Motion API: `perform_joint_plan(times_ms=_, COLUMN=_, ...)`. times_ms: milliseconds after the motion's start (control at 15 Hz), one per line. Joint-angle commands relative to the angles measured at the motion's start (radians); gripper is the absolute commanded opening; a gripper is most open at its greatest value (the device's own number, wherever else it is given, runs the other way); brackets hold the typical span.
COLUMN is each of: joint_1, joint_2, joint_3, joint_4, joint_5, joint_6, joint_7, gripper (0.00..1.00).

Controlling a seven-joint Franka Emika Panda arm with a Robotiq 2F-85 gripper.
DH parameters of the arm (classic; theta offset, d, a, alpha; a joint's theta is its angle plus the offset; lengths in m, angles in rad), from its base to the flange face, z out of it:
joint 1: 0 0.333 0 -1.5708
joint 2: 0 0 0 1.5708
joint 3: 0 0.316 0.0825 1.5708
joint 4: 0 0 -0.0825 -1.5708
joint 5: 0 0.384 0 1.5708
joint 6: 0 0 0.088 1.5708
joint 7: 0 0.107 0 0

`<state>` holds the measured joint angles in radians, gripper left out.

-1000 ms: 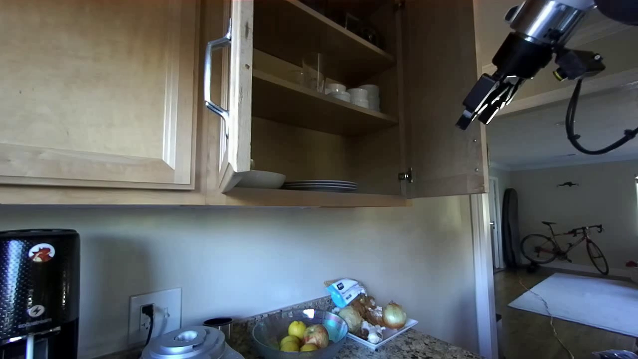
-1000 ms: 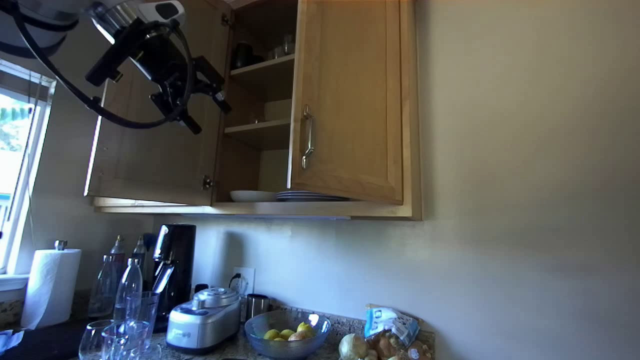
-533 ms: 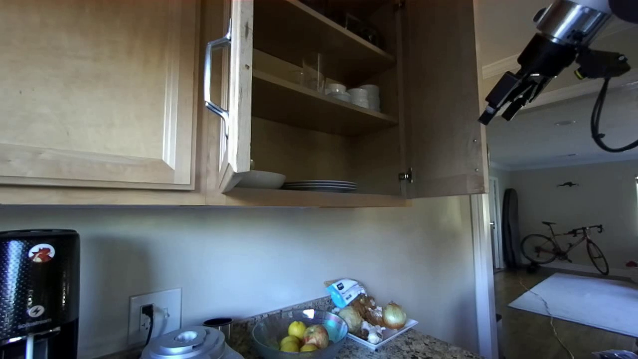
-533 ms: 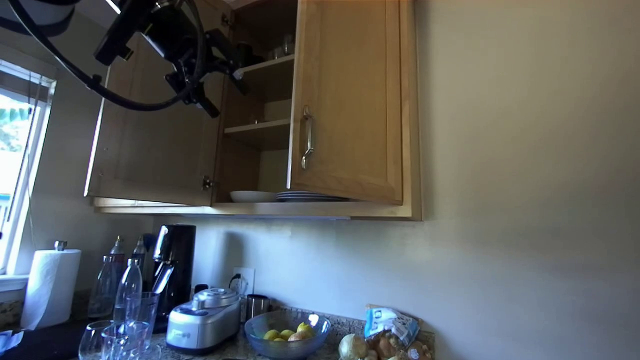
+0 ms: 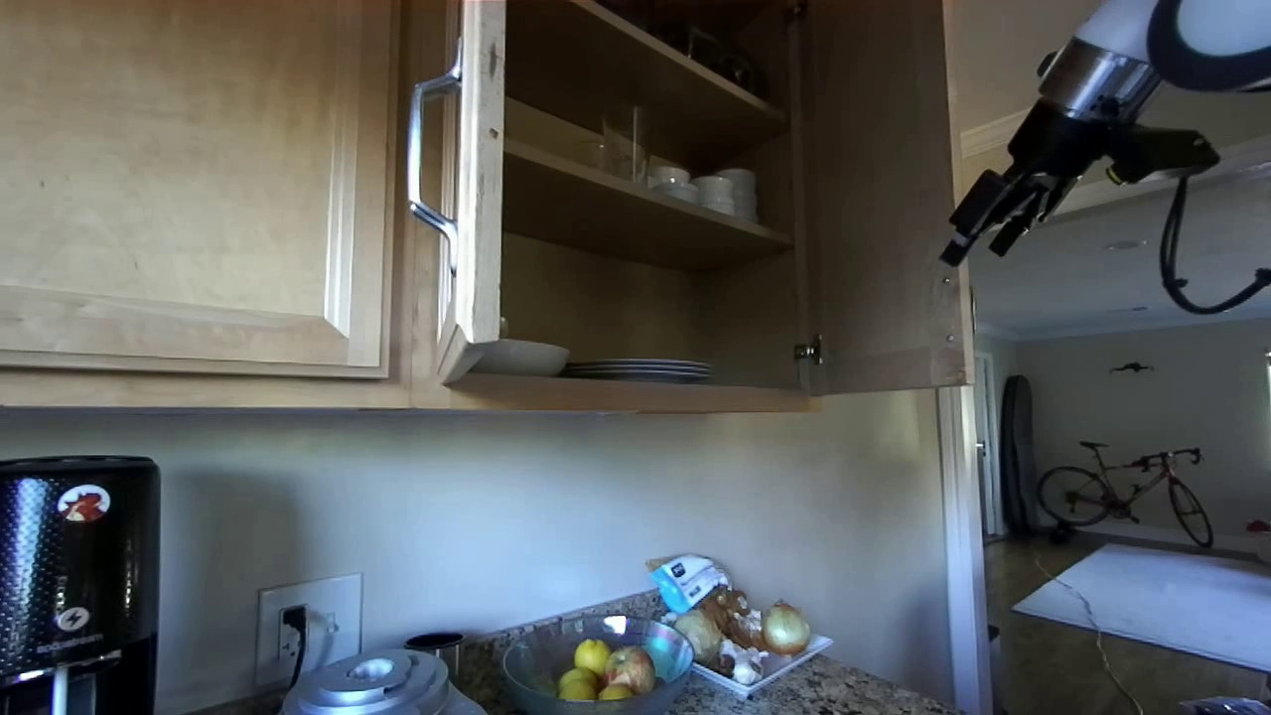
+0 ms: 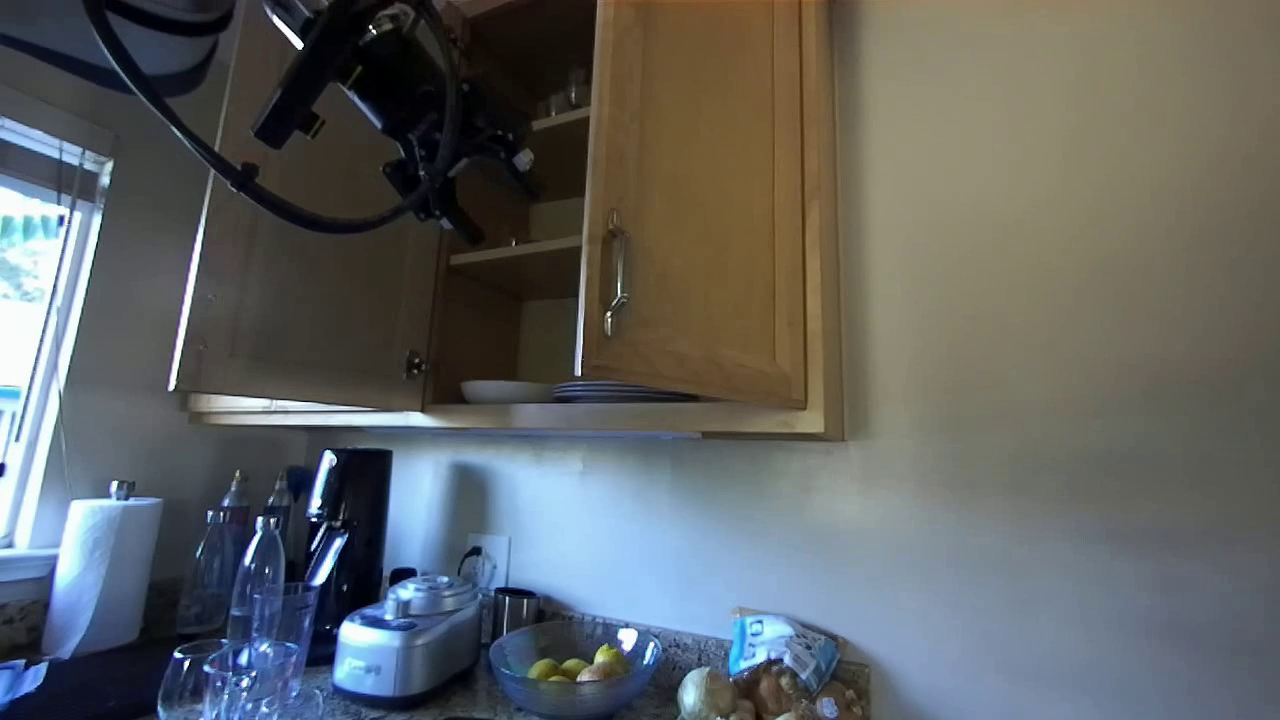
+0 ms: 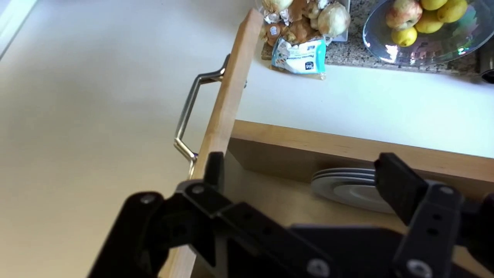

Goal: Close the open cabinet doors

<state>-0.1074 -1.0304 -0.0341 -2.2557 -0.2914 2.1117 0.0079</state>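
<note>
Both doors (image 6: pixel 700 200) stand open on the cabinet (image 6: pixel 825 300), above the back edge of the bench (image 5: pixel 834 687), near the end that holds the onions (image 5: pixel 785 629). The end door (image 7: pixel 227 100) shows its outer face and silver handle (image 6: pixel 619 275) in an exterior view and stands edge-on in the wrist view; the far door (image 6: pixel 310 300) shows its inner face in an exterior view. The tool (image 7: pixel 301 158) hangs in front of the cabinet, released, its fingers (image 7: pixel 401 189) spread wide. In the wrist view one finger overlaps the end door's edge near the handle, and the other covers part of the plates (image 7: pixel 347 189); whether the tool touches the door I cannot tell. Inside, the plates sit beside a pale bowl (image 5: pixel 521 359) on the cabinet floor, with white cups (image 5: pixel 713 191) on a shelf (image 5: pixel 616 214) above. On the bench, the onions lie on a white dish (image 5: pixel 812 651) by the back corner of that end, a blue bag (image 6: pixel 785 645) just behind them. Near the back edge follow a glass bowl (image 6: pixel 575 703) of fruit (image 6: pixel 573 668), a metal cup (image 6: pixel 515 612), a silver appliance (image 6: pixel 410 640) and a black appliance (image 6: pixel 360 550). Toward the window-side edge stand bottles (image 6: pixel 258 565), glasses (image 6: pixel 188 690) and a paper roll (image 6: pixel 100 580).
</note>
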Motion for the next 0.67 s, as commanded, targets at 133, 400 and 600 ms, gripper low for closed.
perform_joint_plan(times_ms=133, joint_1=-0.036, joint_2=0.05, joint_3=-0.039, joint_4=0.076, joint_5=-0.032, joint_6=-0.004, joint_7=-0.055, gripper=1.0)
perform_joint_plan(times_ms=400, joint_1=-0.033, joint_2=0.067, joint_3=-0.055, joint_4=0.072, joint_5=-0.038, joint_6=0.045, joint_7=-0.075, gripper=1.0)
perform_joint_plan(times_ms=600, joint_1=-0.025, joint_2=0.102, joint_3=-0.072, joint_4=0.074, joint_5=-0.04, joint_6=0.104, joint_7=-0.106, gripper=1.0)
